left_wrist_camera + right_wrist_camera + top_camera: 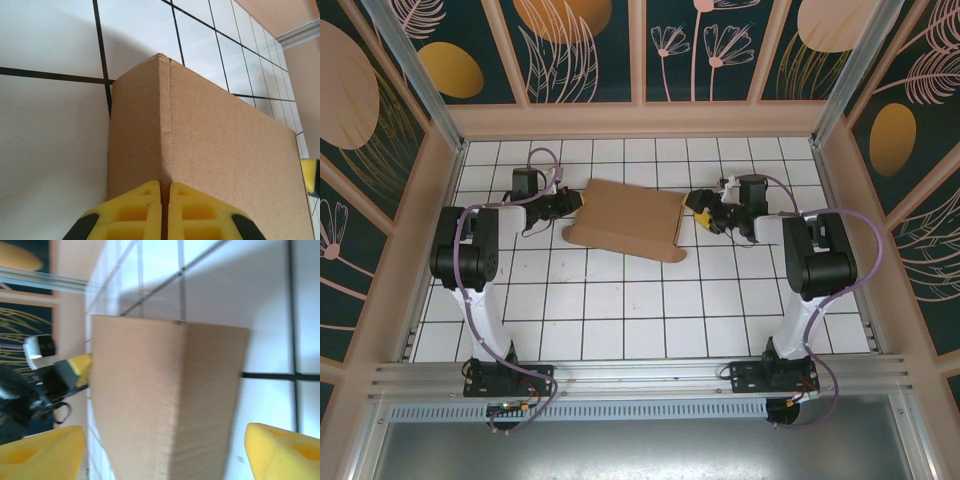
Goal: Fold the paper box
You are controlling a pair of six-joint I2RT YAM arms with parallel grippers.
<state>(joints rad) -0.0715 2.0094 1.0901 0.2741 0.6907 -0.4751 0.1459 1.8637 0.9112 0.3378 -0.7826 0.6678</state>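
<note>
Brown paper box point(220, 150) edge disappears inside the pinching left claw point(165, 192).

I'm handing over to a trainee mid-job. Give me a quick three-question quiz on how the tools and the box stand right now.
1. True or false: the right tool is open, with one finger on either side of the paper box.
2. The left tool is: A) wide open; B) shut at the box's folded edge; C) resting on tiles away from the box.
3. Fill in: in the top view the box lies ___ the two tools.
Key: 1 true; 2 B; 3 between.
</note>
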